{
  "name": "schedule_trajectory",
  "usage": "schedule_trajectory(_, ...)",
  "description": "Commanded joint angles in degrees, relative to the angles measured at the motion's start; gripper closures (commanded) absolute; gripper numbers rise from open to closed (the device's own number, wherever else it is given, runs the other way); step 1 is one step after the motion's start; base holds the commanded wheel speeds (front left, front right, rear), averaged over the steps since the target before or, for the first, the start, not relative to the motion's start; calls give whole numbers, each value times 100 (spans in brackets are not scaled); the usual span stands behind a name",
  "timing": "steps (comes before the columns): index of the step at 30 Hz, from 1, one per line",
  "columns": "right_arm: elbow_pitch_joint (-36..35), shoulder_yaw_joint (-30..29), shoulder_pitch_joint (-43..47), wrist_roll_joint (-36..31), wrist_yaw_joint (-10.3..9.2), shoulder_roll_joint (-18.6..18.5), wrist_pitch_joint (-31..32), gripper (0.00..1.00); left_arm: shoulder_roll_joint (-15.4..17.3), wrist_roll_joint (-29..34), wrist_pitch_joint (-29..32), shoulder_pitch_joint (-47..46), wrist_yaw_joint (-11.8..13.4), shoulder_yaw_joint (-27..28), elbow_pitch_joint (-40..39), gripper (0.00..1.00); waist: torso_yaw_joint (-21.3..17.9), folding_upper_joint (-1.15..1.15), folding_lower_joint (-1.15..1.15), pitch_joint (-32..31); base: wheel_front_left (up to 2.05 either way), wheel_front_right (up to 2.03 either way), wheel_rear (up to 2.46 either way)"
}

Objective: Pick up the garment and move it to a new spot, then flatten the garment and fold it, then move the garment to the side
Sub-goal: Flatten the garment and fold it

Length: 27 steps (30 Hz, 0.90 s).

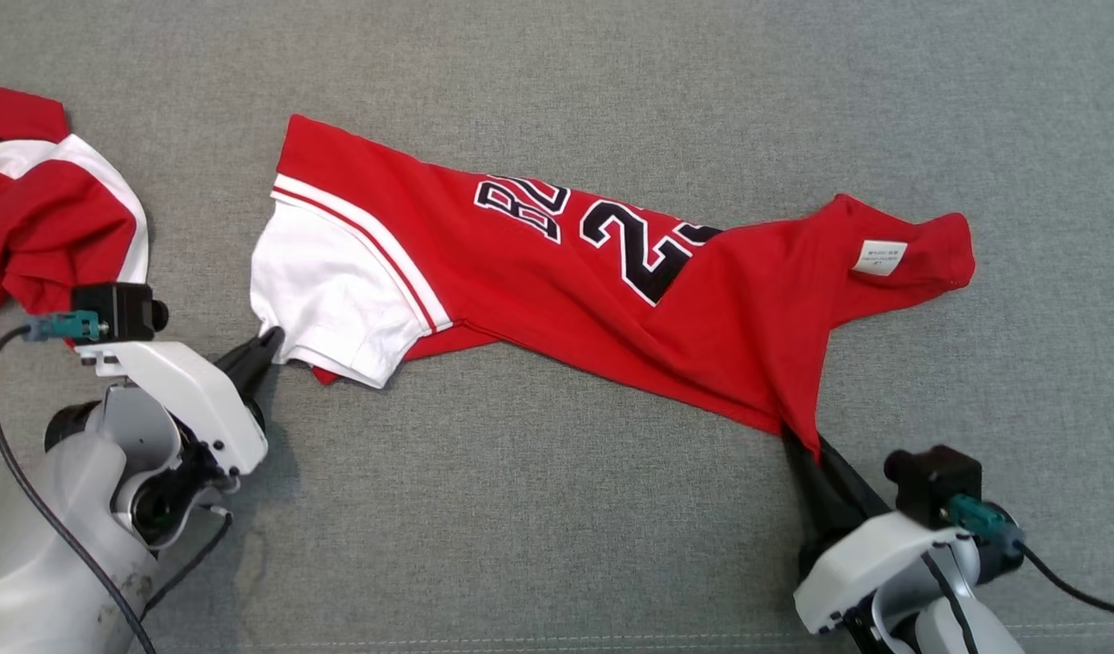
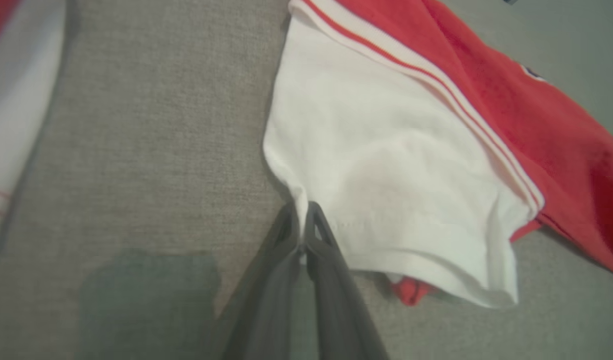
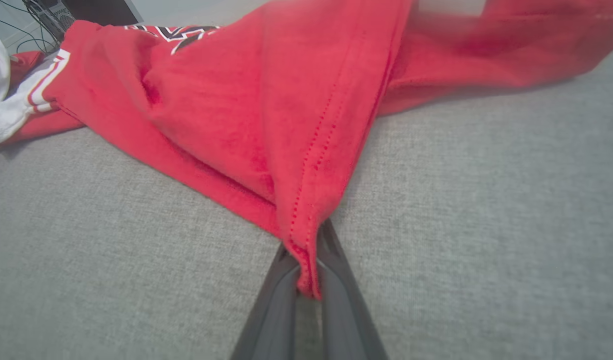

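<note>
Grey woven cloth (image 1: 557, 545) covers the whole work surface under my cameras. On my left wrist feed the left gripper (image 2: 302, 222) has its two dark fingers pressed together, pinching the near corner of the white sleeve (image 2: 386, 165); from the head view that same gripper (image 1: 268, 341) sits at the sleeve's (image 1: 330, 291) lower left edge. On my right wrist feed the right gripper (image 3: 309, 252) is likewise clamped, with a stitched red hem corner caught between its fingers and a little tuft of cloth poking out below the tips; from the head view it (image 1: 798, 445) holds the shirt's lowest red point. Between the two grips the shirt (image 1: 539, 272) lies across the middle of the surface, running from the sleeve at the left to a bunched red end at the right, creased and partly folded over itself. Its black and white print (image 1: 625, 241) faces up, half covered by a red fold, and a white tag (image 1: 880, 257) shows near the right end. A second shirt (image 1: 48, 209), red and white, lies crumpled at the far left, apart from the first. Cables (image 3: 36, 15) show at the top left corner of the right wrist feed.
</note>
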Motion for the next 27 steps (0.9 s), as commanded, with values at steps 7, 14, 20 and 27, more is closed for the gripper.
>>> schedule_trajectory(7, -1060, -407, 1048, 201, 24, -73, 243, 100, 508, -67, -68, 855, 248, 210, -1378, 100, 102, 0, 0, 20, 0, 0, 0)
schedule_trajectory(14, -1415, -667, -566, 1441, 24, -244, 1321, 100, 789, -326, 804, 125, 313, 308, -2202, 100, 65, 0, 0, -70, 0, 0, 0)
schedule_trajectory(20, 677, -736, -4613, 1924, 24, -113, 1401, 100, 773, -152, 1217, -2547, 158, 601, -1102, 100, -318, 0, 0, -420, 0, 0, 0)
schedule_trajectory(27, 2420, -610, -7063, 1544, 24, -9, 131, 100, 754, 840, 17, -4466, -30, 409, -472, 100, -400, 0, 0, -711, 0, 0, 0)
